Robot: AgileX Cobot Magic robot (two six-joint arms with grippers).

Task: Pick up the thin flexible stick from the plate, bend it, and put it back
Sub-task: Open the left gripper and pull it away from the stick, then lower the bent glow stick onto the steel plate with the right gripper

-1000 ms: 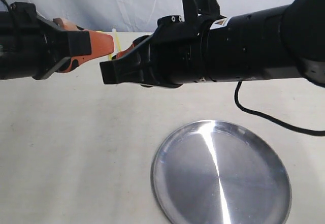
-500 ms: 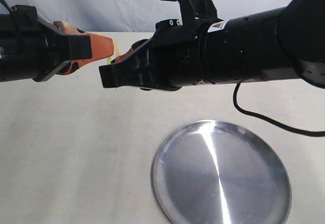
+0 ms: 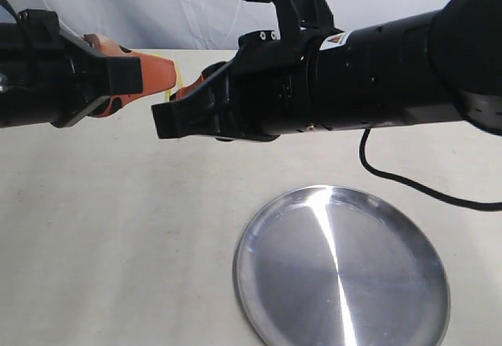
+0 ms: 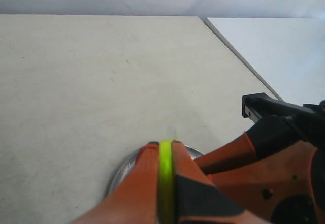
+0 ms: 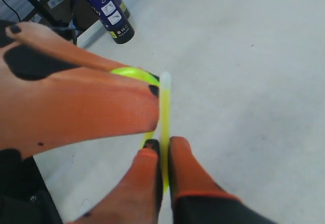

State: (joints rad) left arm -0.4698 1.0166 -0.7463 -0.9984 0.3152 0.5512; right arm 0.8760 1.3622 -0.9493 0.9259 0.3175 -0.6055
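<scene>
Bowing into arc, stick [image 5: 164, 113] spans left gripper [image 4: 164, 147] to right gripper [image 5: 162, 144].

You see only a sliver of the thin flexible stick [image 3: 179, 81] behind the right gripper [image 3: 185, 92], and the bottom edge crops the plate [image 3: 282, 283].

Bright, even light fills all three views. The plate [image 3: 274, 283] carries a white glare streak across its middle. Faint soft shadows lie on the table [image 3: 118, 228]. In the left wrist view the left gripper [image 4: 165, 144] and the thin flexible stick [image 4: 165, 183] are blurred.
</scene>
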